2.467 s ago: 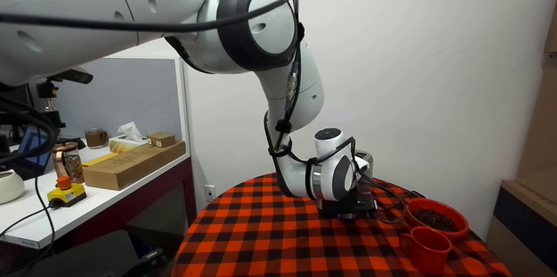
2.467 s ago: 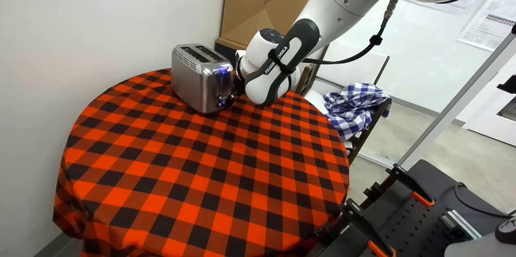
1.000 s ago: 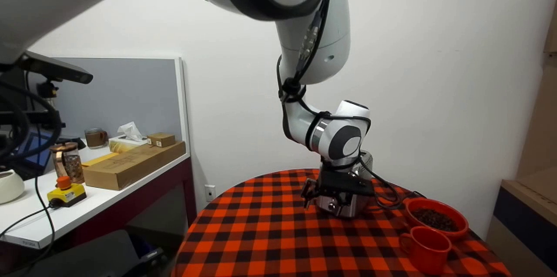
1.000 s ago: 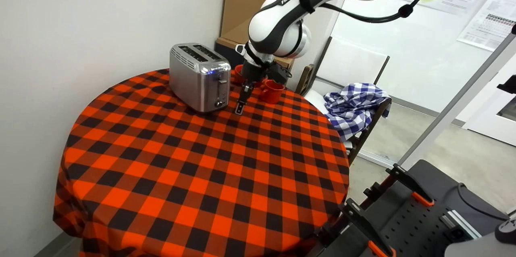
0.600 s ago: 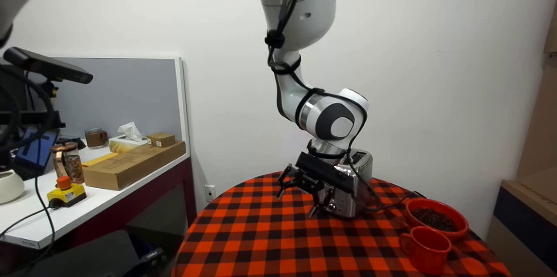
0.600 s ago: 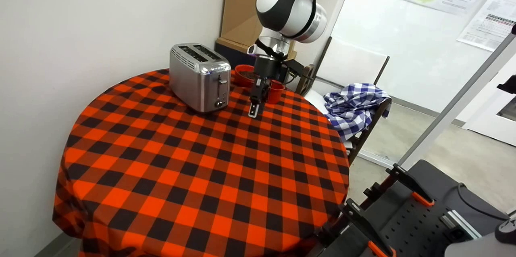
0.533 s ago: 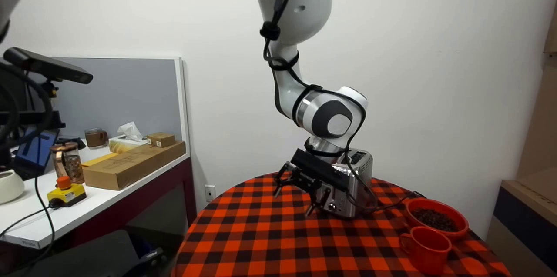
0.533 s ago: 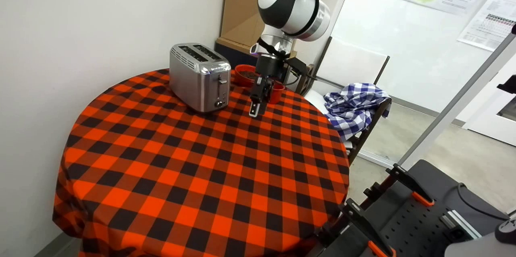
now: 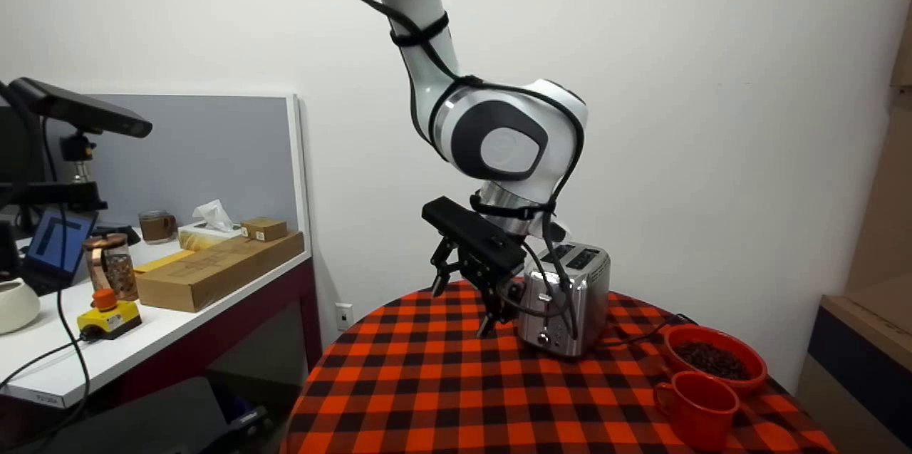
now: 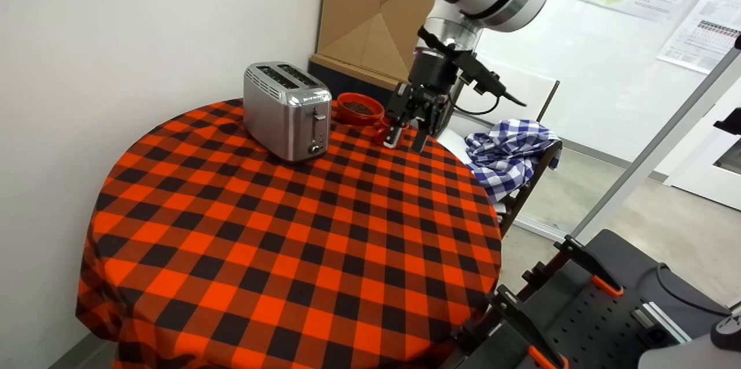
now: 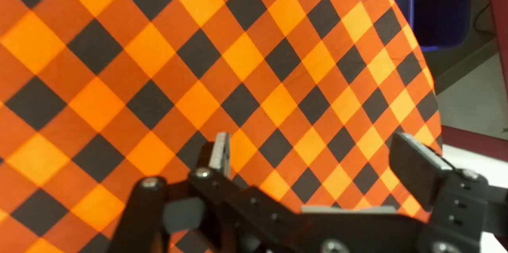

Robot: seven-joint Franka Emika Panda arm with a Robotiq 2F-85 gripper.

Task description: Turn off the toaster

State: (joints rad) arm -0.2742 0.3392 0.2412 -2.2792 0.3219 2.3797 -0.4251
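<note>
The shiny silver two-slot toaster [image 10: 269, 117] stands upright on the table in both exterior views [image 9: 593, 304]. Its front shows a lever [image 10: 319, 118] high in its track and a round knob [image 10: 314, 149] low down. My gripper [image 9: 462, 308] hangs in the air in front of the toaster, apart from it. In an exterior view the gripper [image 10: 405, 144] is to the right of the toaster's front. In the wrist view the gripper [image 11: 311, 138] has its fingers wide apart with only tablecloth behind. The toaster is out of the wrist view.
A red bowl [image 9: 702, 333] of dark bits and a red cup [image 9: 702, 418] stand near the toaster. The toaster's cord [image 9: 645, 336] runs towards the bowl. A checked cloth covers the round table [image 10: 243, 253]. A wall is behind. A chair [image 10: 515, 82] holds a blue cloth.
My gripper has risen and backed away from the toaster's front, tilting as it moved. The lever and knob, covered or dark before, now show. The toaster has shifted very slightly.
</note>
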